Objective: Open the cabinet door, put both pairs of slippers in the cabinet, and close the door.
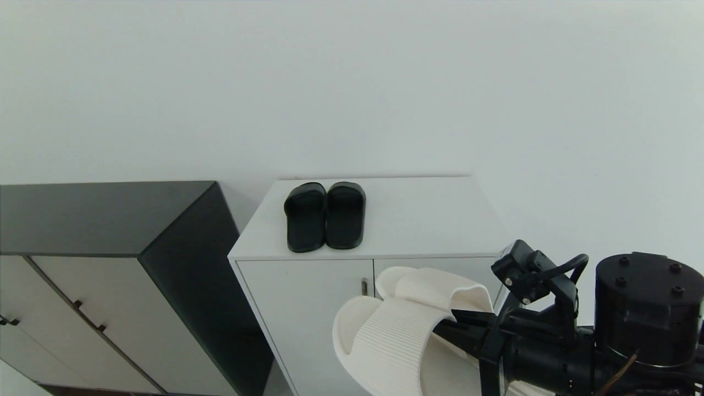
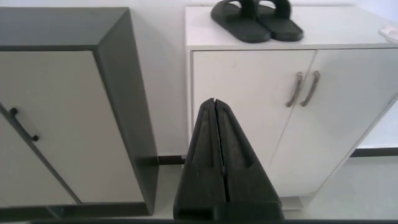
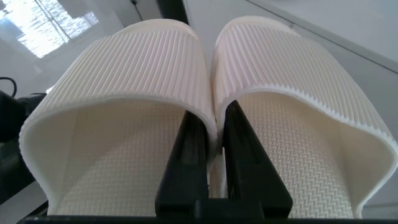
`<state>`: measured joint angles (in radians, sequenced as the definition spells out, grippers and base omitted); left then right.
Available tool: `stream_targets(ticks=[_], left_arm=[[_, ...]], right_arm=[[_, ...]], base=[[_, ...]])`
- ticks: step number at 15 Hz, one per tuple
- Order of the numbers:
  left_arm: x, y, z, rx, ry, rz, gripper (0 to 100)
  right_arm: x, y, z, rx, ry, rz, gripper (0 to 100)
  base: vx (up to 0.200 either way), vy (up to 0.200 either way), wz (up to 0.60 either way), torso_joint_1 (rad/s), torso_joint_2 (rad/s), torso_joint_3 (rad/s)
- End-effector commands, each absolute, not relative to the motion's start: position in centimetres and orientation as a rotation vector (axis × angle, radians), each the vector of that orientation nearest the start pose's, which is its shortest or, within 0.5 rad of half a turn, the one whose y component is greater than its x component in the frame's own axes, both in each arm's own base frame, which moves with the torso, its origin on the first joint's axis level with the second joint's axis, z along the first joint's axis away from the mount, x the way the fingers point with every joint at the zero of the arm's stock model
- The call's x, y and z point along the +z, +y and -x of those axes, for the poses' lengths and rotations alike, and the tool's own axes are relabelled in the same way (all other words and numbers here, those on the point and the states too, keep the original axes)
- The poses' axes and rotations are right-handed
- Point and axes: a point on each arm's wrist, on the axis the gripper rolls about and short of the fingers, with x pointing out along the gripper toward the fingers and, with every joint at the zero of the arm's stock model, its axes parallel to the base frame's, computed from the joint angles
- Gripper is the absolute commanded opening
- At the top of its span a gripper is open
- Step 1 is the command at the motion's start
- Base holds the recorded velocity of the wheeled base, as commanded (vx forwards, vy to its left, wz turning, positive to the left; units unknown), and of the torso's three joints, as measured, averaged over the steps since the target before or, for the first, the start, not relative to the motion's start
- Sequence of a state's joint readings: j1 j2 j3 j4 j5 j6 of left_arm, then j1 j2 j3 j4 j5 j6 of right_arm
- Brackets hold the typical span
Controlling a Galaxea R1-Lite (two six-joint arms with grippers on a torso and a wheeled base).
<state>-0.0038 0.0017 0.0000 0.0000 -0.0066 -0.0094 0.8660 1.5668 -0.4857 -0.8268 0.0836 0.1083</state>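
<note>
Two pairs of slippers, well apart. The black pair (image 1: 324, 216) lies side by side, the two slippers touching, on top of the white cabinet (image 1: 297, 324), centre of the head view and toward the left half of the top.

The cream pair (image 1: 404, 330) hangs off any surface at lower centre of the head view, in front of the cabinet's right door and overlapping its upper edge. It is held by the right gripper (image 3: 213, 124). One of its fingers (image 3: 186, 149) sits inside each slipper under the ribbed strap, and the two inner side walls are pinched together between them.

Both cabinet doors are shut. The paired handles (image 2: 304, 88) meet at the middle seam, and the interior is hidden. A dark cabinet (image 1: 110, 220) with pale, closed fronts stands just beside it, at the left of the frame.

The right arm comes in from the lower right corner of the head view, lying about level and pointing toward frame left.

The left gripper (image 2: 215, 106) has its fingers pressed flat together. It is held low, facing the white cabinet's left door near the gap between the two cabinets.
</note>
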Motion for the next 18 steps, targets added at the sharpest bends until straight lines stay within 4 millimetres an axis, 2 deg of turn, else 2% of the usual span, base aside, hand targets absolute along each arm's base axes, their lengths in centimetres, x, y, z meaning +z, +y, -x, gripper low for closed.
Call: stream_targets(ticks=[1,14,18], left_arm=[[7.55,0.0,2.27,-0.011,0.002,0.011,0],[7.55,0.0,2.27,-0.011,0.002,0.015,0],[7.55,0.0,2.27,-0.009,0.002,0.015,0]], right_arm=[[15.6,18.75,-15.61,0.937,0.289,0.006,0],[15.18,18.61,-14.87,0.972,0.305,0.02,0],[15.01,18.57,-14.75,0.987,0.312,0.022,0]], base=[[0.0,-0.2,0.0,0.002,0.01,0.002],[0.0,0.0,0.0,0.0,0.0,0.0],[0.0,0.0,0.0,-0.116,0.27,0.143]])
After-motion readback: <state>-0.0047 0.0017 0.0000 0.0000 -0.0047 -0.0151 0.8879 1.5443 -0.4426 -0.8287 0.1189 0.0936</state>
